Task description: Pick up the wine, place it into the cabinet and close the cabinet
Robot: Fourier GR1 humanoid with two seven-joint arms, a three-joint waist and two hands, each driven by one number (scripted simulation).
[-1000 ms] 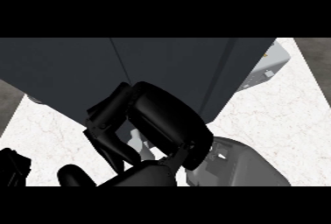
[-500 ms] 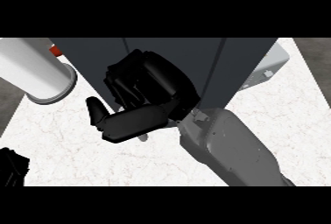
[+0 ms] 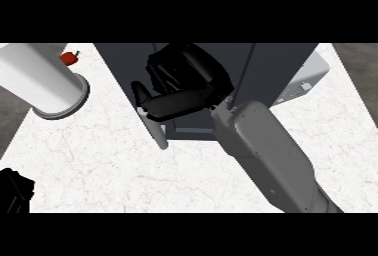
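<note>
The dark grey cabinet [image 3: 273,65] stands at the far side of the white marble counter [image 3: 111,165], and I use it as the landmark. The right hand [image 3: 181,87] is in front of the cabinet's left part, at the end of the grey right forearm [image 3: 266,155], which comes up from the lower right. Its fingers are curled together against the cabinet front, and the thumb lies across below them. What the fingers enclose is hidden, so I cannot tell if they hold something.

Just below this hand, at the cabinet's lower left edge, a thin light grey piece [image 3: 157,134] points down over the counter; it looks like a handle or a door edge, but I cannot say which.

The wine bottle is not visible in this view; perhaps the hand or the cabinet hides it.

To the left of the cabinet stands a big white cylinder [image 3: 40,82], and beside its top there is a small red object [image 3: 69,58]. The left hand [image 3: 15,192] shows only as a black shape at the lower left edge, well apart from the cabinet; its fingers are not readable.
</note>
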